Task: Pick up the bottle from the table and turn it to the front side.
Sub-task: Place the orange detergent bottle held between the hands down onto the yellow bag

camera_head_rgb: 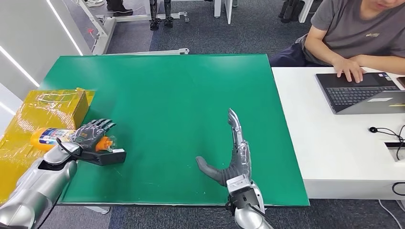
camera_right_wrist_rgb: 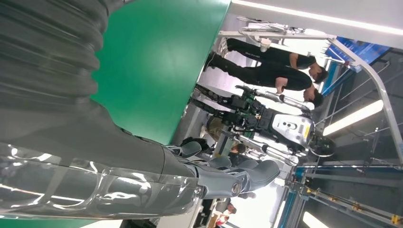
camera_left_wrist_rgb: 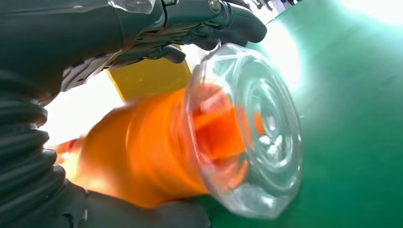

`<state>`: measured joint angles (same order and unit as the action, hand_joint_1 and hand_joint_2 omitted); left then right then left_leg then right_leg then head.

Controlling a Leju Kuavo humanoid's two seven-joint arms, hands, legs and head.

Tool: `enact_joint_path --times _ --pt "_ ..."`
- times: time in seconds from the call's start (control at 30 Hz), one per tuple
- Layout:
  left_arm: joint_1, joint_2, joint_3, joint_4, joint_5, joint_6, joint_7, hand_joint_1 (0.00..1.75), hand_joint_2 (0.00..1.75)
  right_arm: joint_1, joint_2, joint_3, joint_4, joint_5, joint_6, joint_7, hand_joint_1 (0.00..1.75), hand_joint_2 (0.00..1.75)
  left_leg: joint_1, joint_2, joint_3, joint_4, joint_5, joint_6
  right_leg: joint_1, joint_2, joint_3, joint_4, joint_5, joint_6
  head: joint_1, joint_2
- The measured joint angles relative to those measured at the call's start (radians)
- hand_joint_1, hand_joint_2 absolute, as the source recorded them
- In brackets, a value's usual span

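Note:
An orange bottle [camera_head_rgb: 47, 137] with a blue and white label lies on its side at the left edge of the green table [camera_head_rgb: 167, 95], partly over a yellow sheet. My left hand [camera_head_rgb: 90, 136] is open around it, fingers over the top and thumb underneath. In the left wrist view the bottle [camera_left_wrist_rgb: 190, 142] shows its clear end, lying between the fingers [camera_left_wrist_rgb: 209, 19] and the thumb [camera_left_wrist_rgb: 142, 216]. My right hand [camera_head_rgb: 236, 152] stands open near the table's front edge, fingers straight and thumb out, holding nothing; the right wrist view shows its fingers [camera_right_wrist_rgb: 228, 178] extended.
A yellow box [camera_head_rgb: 71, 107] stands just behind the bottle on a yellow wrapped sheet [camera_head_rgb: 14, 143]. To the right is a white table [camera_head_rgb: 334, 157] with a laptop [camera_head_rgb: 358, 93], cables and a seated person [camera_head_rgb: 353, 33] typing. People and another robot [camera_right_wrist_rgb: 280, 126] stand beyond the table.

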<state>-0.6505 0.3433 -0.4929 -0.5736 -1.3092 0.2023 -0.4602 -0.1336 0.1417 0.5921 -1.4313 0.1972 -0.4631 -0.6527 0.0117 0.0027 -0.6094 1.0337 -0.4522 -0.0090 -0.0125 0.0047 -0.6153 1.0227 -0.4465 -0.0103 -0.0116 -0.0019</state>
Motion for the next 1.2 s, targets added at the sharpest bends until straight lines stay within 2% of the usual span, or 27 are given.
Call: enact_joint_path --times 0.27,0.4,0.67,0.93,1.07,1.2 --pt "0.007 0.004 0.000 -0.003 0.007 0.011 0.000 0.00 1.75 0.000 0.001 -0.007 0.000 -0.001 0.000 0.006 0.00 1.75 0.000 0.000 0.001 0.000 0.000 0.000 0.000 0.000 0.001 0.000 0.000 0.000 0.000 0.000" --pt "0.034 0.007 0.007 -0.028 0.043 0.056 0.002 0.00 1.75 0.003 0.003 -0.009 -0.002 0.001 0.000 0.007 0.00 1.75 0.000 0.000 0.001 0.000 0.000 0.000 0.000 0.000 0.001 0.000 0.000 0.000 0.000 0.000" --pt "0.238 0.044 0.106 -0.266 0.069 0.162 0.045 0.00 1.75 0.037 0.005 -0.029 -0.021 0.011 0.000 0.011 0.00 1.75 0.000 0.000 0.000 0.000 -0.001 -0.001 0.000 0.001 0.000 0.000 -0.001 0.000 0.000 0.000" --pt "0.461 0.081 0.269 -0.520 0.057 0.162 0.056 0.00 1.75 0.068 0.021 -0.066 -0.032 0.001 0.009 -0.001 0.00 1.75 0.000 0.000 -0.001 0.000 -0.002 -0.001 0.000 0.001 -0.001 -0.001 -0.002 0.000 0.000 0.000" --pt "0.519 0.093 0.331 -0.615 0.061 0.164 0.041 0.00 1.75 0.070 0.033 -0.084 -0.038 0.000 0.013 -0.002 0.00 1.75 0.000 -0.001 -0.001 0.000 -0.001 -0.001 0.000 0.000 -0.001 -0.001 -0.002 0.000 0.000 0.000" --pt "0.526 0.083 0.373 -0.676 0.105 0.206 -0.017 0.00 1.75 0.071 0.042 -0.096 -0.041 0.000 0.021 -0.003 0.00 1.75 0.000 -0.001 -0.001 0.000 -0.001 -0.001 0.000 -0.001 -0.001 -0.001 -0.002 0.000 0.000 0.000"
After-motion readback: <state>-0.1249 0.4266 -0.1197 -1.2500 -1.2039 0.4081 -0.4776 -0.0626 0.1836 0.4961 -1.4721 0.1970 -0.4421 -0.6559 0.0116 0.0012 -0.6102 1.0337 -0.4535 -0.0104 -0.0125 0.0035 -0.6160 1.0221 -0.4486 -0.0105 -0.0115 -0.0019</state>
